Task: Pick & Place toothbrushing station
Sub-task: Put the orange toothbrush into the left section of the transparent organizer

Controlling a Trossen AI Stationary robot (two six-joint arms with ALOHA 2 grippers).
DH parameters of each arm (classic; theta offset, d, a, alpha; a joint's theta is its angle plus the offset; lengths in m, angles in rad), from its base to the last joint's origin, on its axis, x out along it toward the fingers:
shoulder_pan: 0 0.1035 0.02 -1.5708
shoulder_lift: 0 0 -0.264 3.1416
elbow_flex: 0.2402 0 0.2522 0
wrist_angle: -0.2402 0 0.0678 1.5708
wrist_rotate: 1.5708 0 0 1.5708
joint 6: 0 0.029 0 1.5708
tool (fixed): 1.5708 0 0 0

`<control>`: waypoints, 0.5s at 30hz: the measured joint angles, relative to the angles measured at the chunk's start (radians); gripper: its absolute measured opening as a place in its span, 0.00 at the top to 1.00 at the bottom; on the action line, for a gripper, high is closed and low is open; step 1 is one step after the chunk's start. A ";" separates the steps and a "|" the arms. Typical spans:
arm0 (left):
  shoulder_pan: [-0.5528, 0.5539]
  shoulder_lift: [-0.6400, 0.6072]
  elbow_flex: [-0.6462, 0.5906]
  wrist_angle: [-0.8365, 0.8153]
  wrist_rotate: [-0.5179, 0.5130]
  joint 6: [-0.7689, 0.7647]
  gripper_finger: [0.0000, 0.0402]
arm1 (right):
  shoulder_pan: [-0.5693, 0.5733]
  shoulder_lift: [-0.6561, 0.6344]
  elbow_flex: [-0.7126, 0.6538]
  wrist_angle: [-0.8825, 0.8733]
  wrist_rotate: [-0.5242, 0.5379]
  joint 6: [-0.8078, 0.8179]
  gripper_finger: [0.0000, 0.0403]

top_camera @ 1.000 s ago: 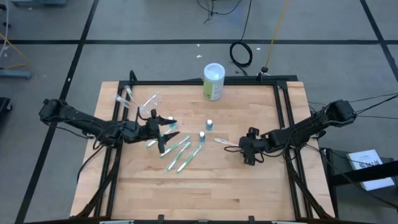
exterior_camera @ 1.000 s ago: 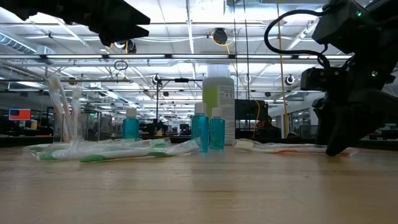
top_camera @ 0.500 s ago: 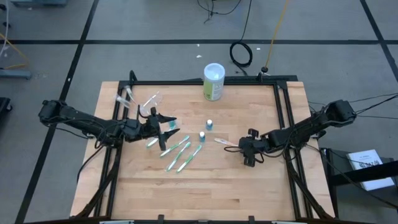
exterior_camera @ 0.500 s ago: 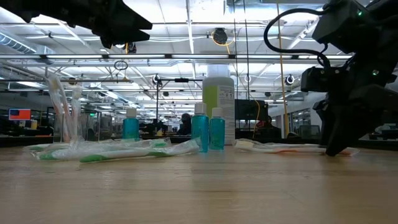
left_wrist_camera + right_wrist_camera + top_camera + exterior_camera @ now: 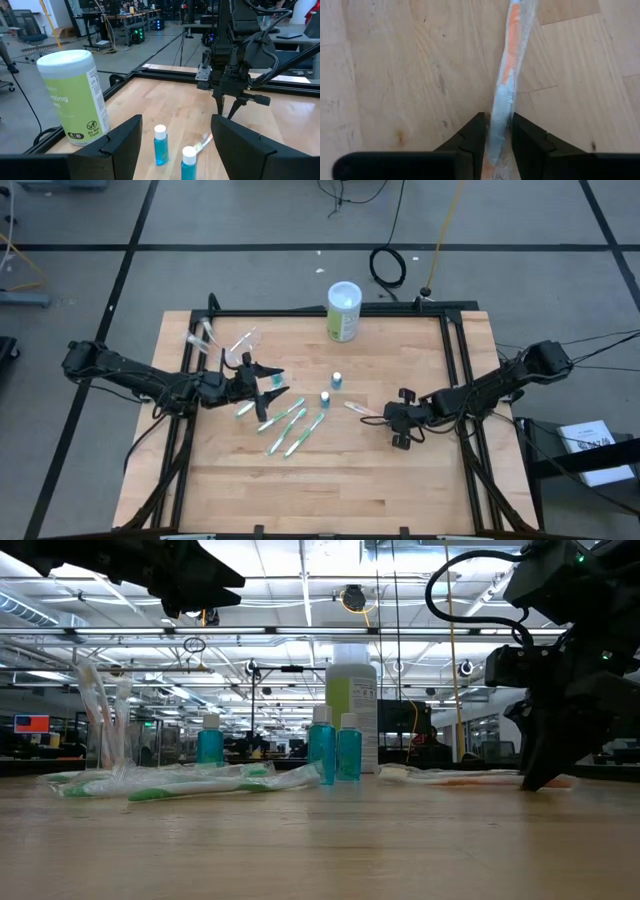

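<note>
A toothbrush with an orange-and-white handle in a clear wrapper [image 5: 507, 65] lies flat on the table right of centre [image 5: 358, 409]. My right gripper [image 5: 495, 122] is shut on it and points steeply down [image 5: 392, 421]. My left gripper [image 5: 175, 125] hovers open above the table's left half [image 5: 262, 383], holding nothing. A clear cup [image 5: 108, 748] with upright toothbrushes [image 5: 203, 335] stands at the far left. Green-and-white wrapped toothbrushes [image 5: 287, 427] and small teal tubes [image 5: 337, 380] lie and stand mid-table. My right gripper pinches the wrapped toothbrush's handle [image 5: 501, 107] between its two fingers, near the end toward the table's right. The fingers [image 5: 472, 135] come from above, slanting in from the right, and lie across the handle. The toothbrush lies flat on the wood.
A tall green-and-white canister [image 5: 343, 310] stands at the far edge, also seen in the left wrist view [image 5: 70, 95]. A black frame rail [image 5: 455, 360] runs along the table's sides. Bare wood [image 5: 330, 490] fills the near half.
My right gripper has shut its fingers on the wrapped toothbrush while staying in place. The toothbrush has not moved from the table.
</note>
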State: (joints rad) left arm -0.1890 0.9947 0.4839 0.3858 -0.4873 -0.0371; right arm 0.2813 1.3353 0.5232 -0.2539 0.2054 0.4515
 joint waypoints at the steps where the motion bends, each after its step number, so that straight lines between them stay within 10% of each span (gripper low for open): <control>1: 0.000 0.000 0.000 0.000 0.000 0.000 0.40 | 0.000 -0.006 0.000 -0.001 0.000 0.000 0.83; 15: 0.000 0.000 0.000 0.000 0.000 -0.001 0.40 | 0.000 -0.182 -0.003 -0.009 0.037 -0.047 0.93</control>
State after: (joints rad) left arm -0.1890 0.9947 0.4839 0.3859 -0.4873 -0.0383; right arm 0.2810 1.1529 0.5198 -0.2631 0.2428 0.4045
